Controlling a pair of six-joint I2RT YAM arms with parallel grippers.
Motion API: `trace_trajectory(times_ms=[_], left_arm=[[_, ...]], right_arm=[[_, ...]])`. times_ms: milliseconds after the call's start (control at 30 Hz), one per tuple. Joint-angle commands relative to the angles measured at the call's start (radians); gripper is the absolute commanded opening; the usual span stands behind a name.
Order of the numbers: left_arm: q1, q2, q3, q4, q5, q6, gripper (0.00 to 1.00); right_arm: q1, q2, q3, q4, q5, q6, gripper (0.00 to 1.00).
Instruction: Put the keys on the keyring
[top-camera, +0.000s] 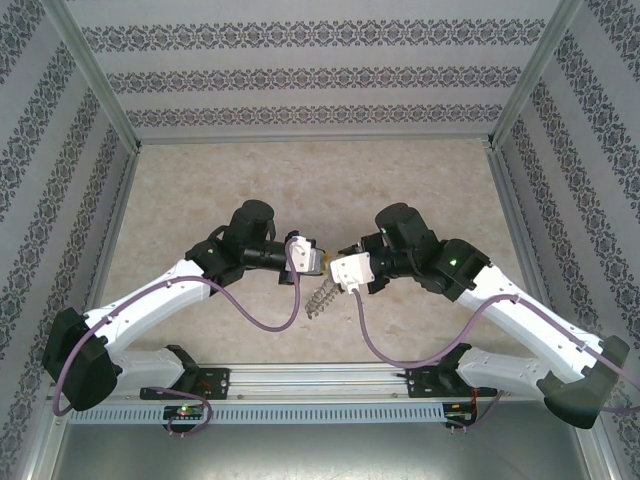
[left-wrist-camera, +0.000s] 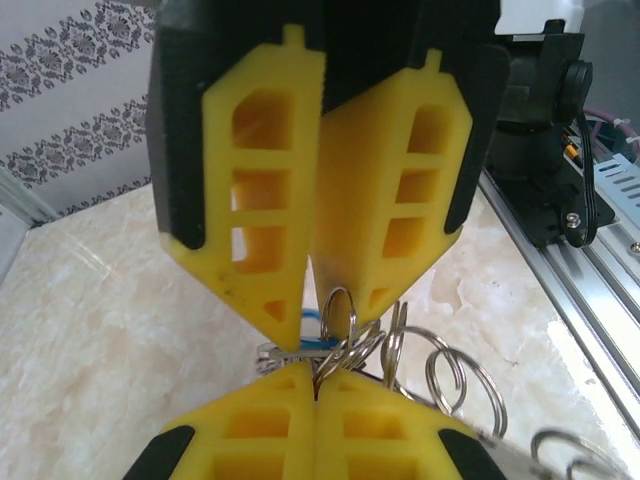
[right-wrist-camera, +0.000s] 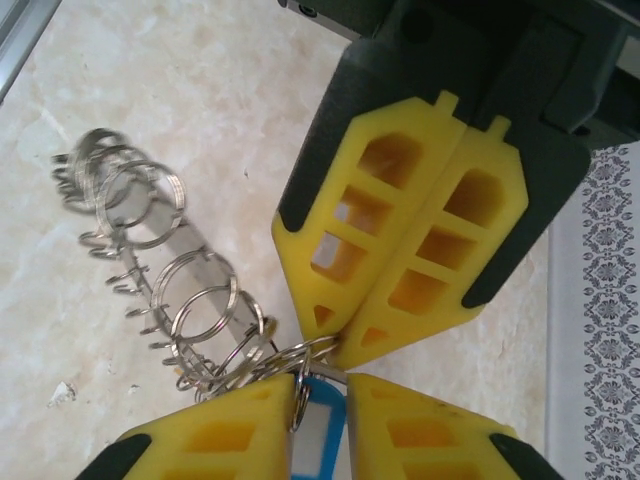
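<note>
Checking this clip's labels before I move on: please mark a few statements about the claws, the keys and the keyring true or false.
1. The left claw is shut on a loop of the keyring. True.
2. The right claw has a yellow-headed key between its fingers. False: the blue-headed key sits there.
3. The keyring lies apart from both claws. False: it trails away from the spot where the claws meet.
4. The two claws meet almost tip to tip. True.
5. The table is dark wood. False: it is pale and marbled.
</note>
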Motion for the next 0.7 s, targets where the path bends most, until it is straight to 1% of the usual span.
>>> trace_trajectory(times_ms=[0,67,267,467,667], left_arm=[[0.003,-0.003,0.001,0.113,0.067,-0.031,0.0],[0.003,-0.002,0.0,0.113,0.073,-0.03,0.0],[0.003,0.009,0.01,0.098,0.081,-0.017,0.0],[0.003,0.024,0.018,0.098,0.085,-0.017,0.0],[0.0,0.039,0.02,0.115,0.09,-0.026,0.0]], right_arm=[[-0.021,0.002,0.013,0.008,-0.024,0.05,0.24],[-0.035,0.004,0.016,0.015,-0.018,0.062,0.24],[-0.058,0.009,0.021,0.036,-0.056,0.066,0.24],[-0.065,-0.004,0.017,0.034,-0.086,0.037,0.16],[-0.066,-0.031,-0.012,0.058,-0.111,-0.007,0.15]])
